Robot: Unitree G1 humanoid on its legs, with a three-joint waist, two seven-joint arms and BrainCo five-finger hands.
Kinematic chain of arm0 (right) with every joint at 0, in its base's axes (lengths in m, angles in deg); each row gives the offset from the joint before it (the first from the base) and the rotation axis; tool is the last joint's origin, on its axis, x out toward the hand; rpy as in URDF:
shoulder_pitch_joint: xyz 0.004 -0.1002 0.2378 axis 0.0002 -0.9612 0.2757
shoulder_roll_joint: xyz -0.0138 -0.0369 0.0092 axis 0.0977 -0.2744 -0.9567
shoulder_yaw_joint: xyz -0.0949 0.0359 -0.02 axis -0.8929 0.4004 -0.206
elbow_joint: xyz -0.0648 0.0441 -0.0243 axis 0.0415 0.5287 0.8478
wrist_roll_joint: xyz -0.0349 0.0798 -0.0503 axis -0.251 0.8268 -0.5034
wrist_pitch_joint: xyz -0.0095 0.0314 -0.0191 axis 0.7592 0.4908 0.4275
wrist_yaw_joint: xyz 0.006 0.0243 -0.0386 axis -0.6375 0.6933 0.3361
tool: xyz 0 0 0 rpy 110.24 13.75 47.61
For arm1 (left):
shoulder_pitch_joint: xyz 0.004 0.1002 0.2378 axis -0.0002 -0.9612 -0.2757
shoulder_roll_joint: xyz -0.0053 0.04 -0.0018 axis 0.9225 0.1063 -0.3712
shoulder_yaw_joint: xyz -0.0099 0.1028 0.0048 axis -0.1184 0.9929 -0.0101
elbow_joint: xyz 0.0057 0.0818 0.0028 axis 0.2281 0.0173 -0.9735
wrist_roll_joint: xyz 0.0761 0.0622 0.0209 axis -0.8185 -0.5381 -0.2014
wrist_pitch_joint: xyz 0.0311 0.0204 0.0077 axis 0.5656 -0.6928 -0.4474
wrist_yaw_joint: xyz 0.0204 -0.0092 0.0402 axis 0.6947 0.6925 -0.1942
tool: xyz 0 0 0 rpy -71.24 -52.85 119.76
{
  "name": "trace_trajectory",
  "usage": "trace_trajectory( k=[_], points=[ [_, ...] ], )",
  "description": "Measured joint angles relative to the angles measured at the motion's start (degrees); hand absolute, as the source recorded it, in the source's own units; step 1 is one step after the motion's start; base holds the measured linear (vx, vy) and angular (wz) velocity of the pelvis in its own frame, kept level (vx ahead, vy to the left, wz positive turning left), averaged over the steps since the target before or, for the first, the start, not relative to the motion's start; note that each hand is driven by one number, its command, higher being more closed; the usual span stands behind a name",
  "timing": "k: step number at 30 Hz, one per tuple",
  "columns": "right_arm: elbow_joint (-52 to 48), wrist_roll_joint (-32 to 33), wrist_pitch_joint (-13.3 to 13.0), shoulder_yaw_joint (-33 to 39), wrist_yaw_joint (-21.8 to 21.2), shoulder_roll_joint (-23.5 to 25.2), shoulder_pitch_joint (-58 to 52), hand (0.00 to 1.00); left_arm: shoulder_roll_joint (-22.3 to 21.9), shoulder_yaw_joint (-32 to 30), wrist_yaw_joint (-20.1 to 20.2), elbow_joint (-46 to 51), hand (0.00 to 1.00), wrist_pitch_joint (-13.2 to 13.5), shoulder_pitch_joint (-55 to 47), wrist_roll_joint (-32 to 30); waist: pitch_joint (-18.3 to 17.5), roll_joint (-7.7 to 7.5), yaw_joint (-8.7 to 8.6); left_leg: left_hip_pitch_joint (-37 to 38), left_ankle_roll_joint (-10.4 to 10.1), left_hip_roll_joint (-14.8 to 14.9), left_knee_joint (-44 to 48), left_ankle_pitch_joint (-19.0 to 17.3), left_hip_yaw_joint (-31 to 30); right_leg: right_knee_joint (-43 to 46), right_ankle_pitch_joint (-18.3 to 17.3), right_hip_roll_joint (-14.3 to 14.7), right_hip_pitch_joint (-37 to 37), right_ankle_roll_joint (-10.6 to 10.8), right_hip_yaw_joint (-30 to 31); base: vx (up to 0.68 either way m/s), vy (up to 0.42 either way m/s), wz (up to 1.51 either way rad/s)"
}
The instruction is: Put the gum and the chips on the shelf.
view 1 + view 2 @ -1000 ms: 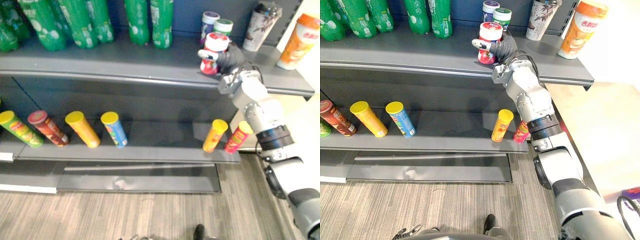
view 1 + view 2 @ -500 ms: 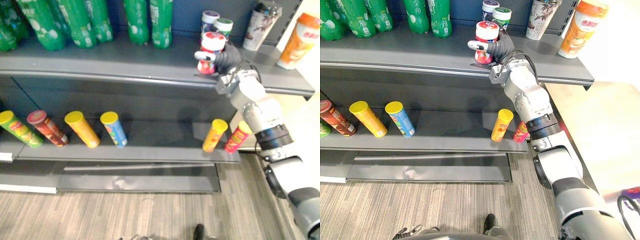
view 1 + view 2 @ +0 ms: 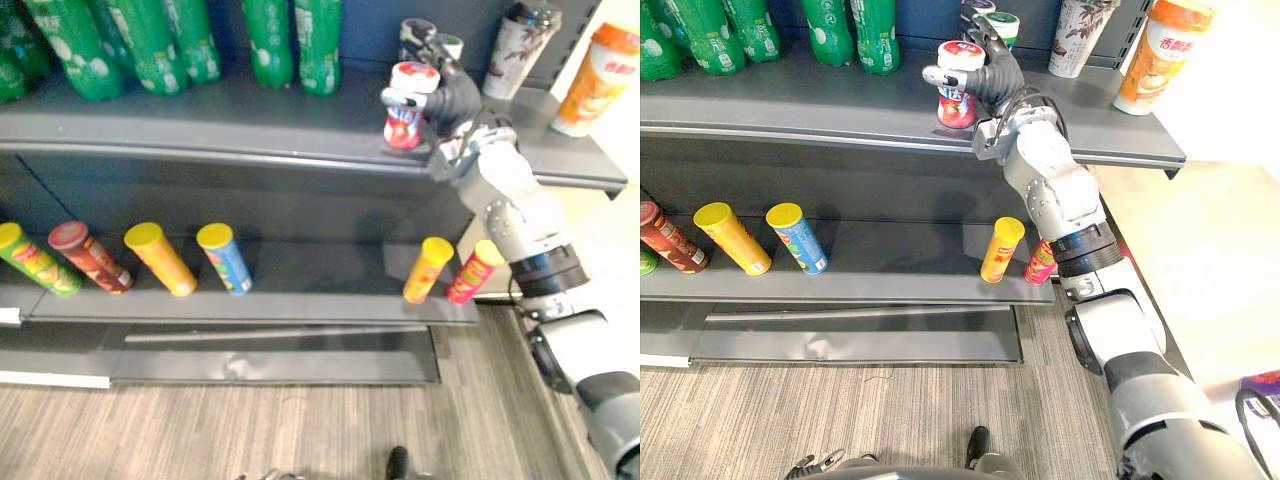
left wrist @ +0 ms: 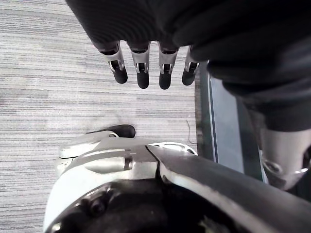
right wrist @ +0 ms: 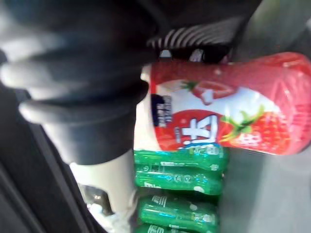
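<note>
Right robot hand (image 3: 997,85) loosely open about gum jar (image 3: 957,102), thumb across its front; upright on upper shelf (image 3: 790,112), lid upward, long axis vertical.

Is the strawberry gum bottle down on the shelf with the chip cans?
No, the strawberry gum bottle is up at the top shelf by the right hand, above the chip cans.

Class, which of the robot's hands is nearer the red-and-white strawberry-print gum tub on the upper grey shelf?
Right. The right hand is against the red-and-white gum tub on the upper shelf; the left hand hangs low over the striped floor, far from it.
</note>
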Motion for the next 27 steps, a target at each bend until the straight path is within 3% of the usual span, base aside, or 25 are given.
trace_trajectory(
  k=[13, 22, 27],
  points=[
    [-7.2, 0.1, -1.8, 2.2, 0.7, -2.4, 0.5, 0.00, 0.0, -0.1, 0.0, 0.0, 0.00, 0.2, -0.1, 0.0, 0.0, 0.00, -0.18, 0.6, -0.1, 0.0, -0.1, 0.0, 1.0, -0.1, 0.1, 0.5, 0.0, -0.1, 0.8, 0.00, -0.001, -0.02],
    [-15.1, 0.9, -6.7, 8.7, 2.3, -10.1, 0.5, 0.00, 0.1, -0.1, 0.0, -0.1, 0.00, 0.8, -0.8, 0.0, -0.2, 0.03, -1.58, 1.2, -0.3, 0.3, -0.4, -0.2, 2.9, -1.0, 0.7, 1.1, -0.1, -0.3, 2.7, 0.00, -0.007, -0.10],
    [-19.4, 4.2, -9.5, 12.3, 2.5, -13.3, 0.0, 0.00, 0.1, -0.1, 0.0, -0.8, 0.00, 1.8, -1.5, 0.0, -0.5, 0.35, -3.27, 2.2, -0.4, 0.3, -1.0, -0.3, 4.7, -1.0, 0.9, 1.6, -0.5, -0.4, 4.2, 0.00, -0.003, -0.18]
  ],
)
